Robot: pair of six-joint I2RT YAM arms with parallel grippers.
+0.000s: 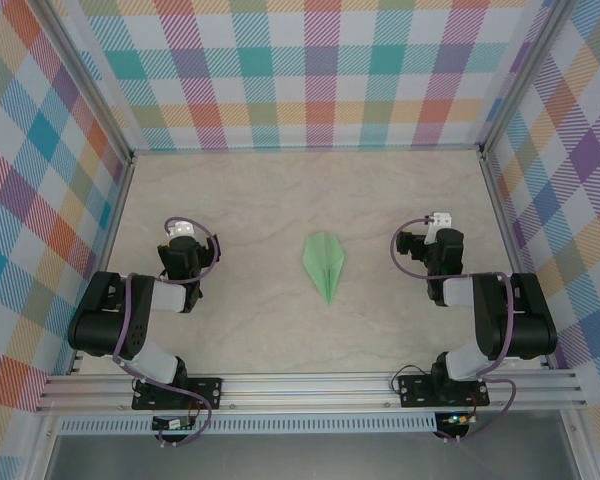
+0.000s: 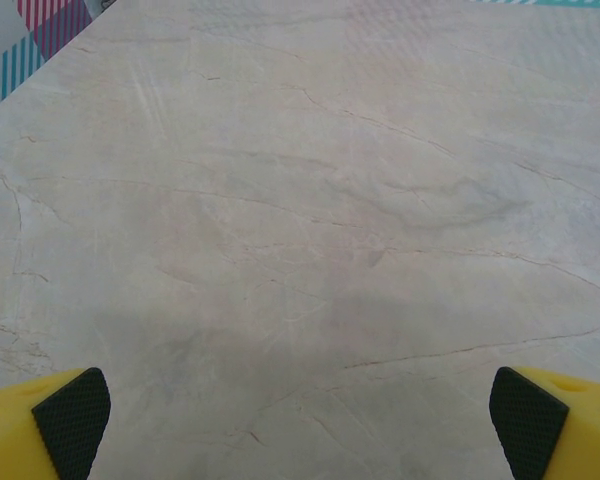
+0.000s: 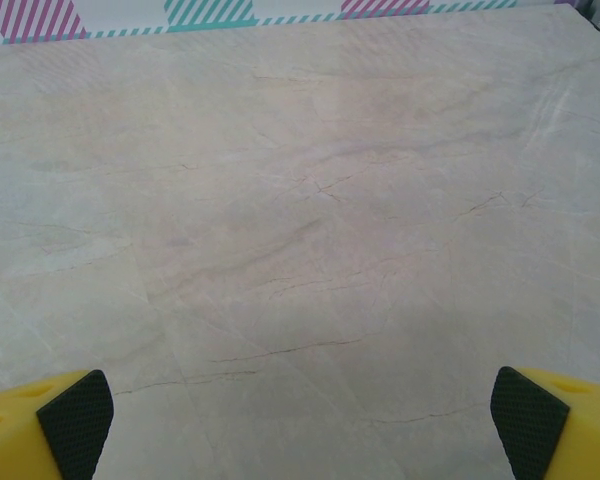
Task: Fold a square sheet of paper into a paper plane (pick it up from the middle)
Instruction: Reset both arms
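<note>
So, paper plane (image 1: 324, 263) lies folded in the middle of the worktop (image 1: 260, 195), left jaws and right jaws either side, both wide, empty, well apart from it; risk: any sweep or regrasp could crumple its thin creases or skid it away.

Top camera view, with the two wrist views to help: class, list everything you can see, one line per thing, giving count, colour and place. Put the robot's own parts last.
paper plane: one, pale green, lying flat mid-table between the two arms, touching neither
table: one, beige with a marble pattern, under everything
walls: three, pastel checked, at the left, back and right of the table
rail: one, silver metal, along the near edge
left arm: one, black and grey, left of the plane
right arm: one, black and grey, right of the plane
left gripper: one, yellow with black pads, open over bare table
right gripper: one, yellow with black pads, open over bare table
</note>
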